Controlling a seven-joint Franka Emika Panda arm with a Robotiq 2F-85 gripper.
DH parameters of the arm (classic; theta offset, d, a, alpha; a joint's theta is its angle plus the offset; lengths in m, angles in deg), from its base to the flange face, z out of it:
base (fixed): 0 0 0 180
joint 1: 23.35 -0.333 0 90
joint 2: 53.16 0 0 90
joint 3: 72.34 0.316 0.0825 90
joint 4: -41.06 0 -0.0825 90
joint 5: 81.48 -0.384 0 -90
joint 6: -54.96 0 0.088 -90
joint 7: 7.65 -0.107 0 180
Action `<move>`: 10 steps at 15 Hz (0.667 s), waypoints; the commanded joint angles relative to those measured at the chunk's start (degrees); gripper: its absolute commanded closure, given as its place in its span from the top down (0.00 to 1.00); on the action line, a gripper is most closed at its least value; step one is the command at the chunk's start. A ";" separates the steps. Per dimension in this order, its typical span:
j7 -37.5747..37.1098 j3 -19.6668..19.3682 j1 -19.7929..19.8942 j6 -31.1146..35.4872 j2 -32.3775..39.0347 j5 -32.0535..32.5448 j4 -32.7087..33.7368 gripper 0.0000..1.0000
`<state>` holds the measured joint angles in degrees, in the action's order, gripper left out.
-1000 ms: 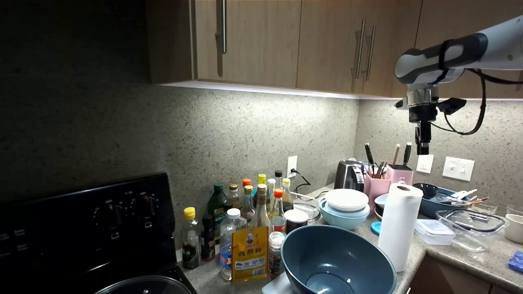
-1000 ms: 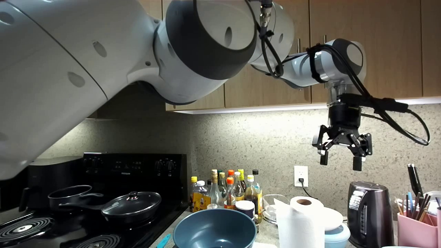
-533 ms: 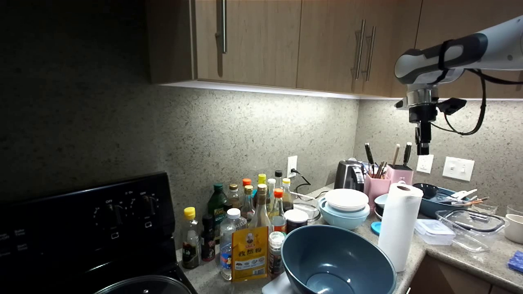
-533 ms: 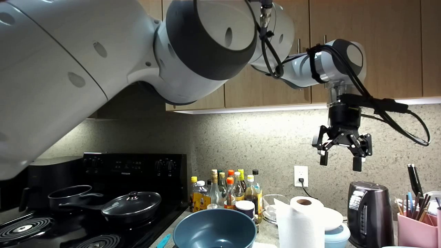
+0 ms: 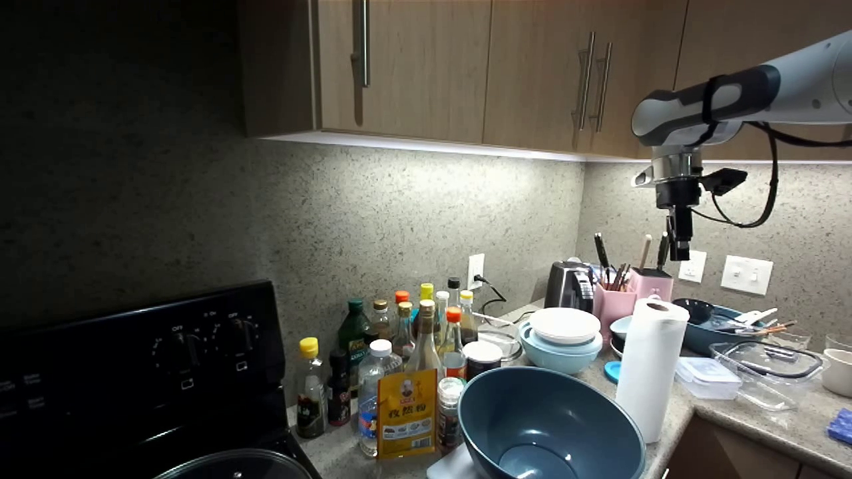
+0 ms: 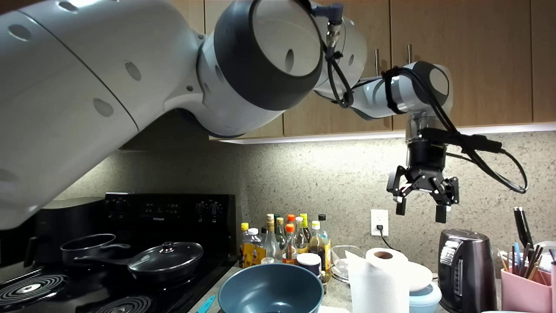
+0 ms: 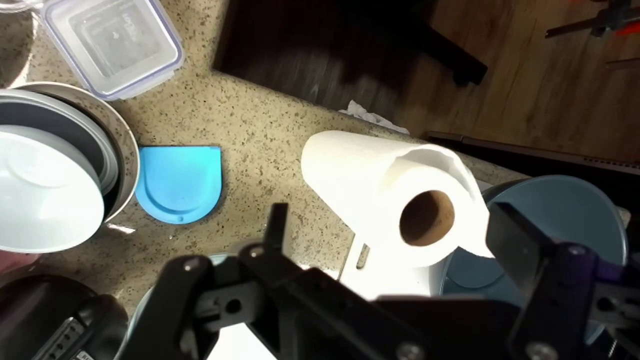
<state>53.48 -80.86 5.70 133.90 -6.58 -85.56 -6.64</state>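
Observation:
My gripper point(image 6: 420, 210) hangs pointing down in the air, its two black fingers apart and nothing between them. It also shows in an exterior view point(image 5: 679, 249) and in the wrist view point(image 7: 392, 212). A white paper towel roll point(image 7: 345, 170) stands below, seen between the fingers in the wrist view; it shows in both exterior views point(image 5: 652, 372) point(image 6: 378, 282). A big dark blue bowl point(image 5: 552, 412) stands beside the roll; it is partly behind the right finger in the wrist view point(image 7: 570, 210). A black kettle point(image 6: 464, 269) stands below and right of the gripper in an exterior view.
Several sauce bottles point(image 6: 299, 239) crowd the counter by the stove point(image 6: 173, 213). Wooden cabinets point(image 5: 406, 66) hang above. A pink utensil holder point(image 6: 525, 284), a blue lid point(image 7: 180, 182), stacked bowls point(image 7: 45, 190) and a clear container point(image 7: 115, 45) sit on the counter.
Between half a second ago and now, the arm and gripper have moved slightly left and down in both exterior views. The fingers stay apart. The objects on the counter have not moved.

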 commanded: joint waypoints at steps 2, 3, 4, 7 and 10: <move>-0.87 -0.17 -1.26 0.37 0.59 0.53 -0.06 1.00; -1.04 -0.25 -1.54 0.44 0.63 0.60 -0.14 1.00; -1.32 -0.34 -1.81 0.44 0.64 0.67 -0.20 1.00; -2.17 -0.44 -2.36 0.61 0.65 0.54 -0.30 1.00; -2.87 -0.50 -2.92 0.91 0.39 0.51 -0.72 1.00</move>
<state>52.24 -80.94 3.53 133.92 -5.72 -85.54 -6.64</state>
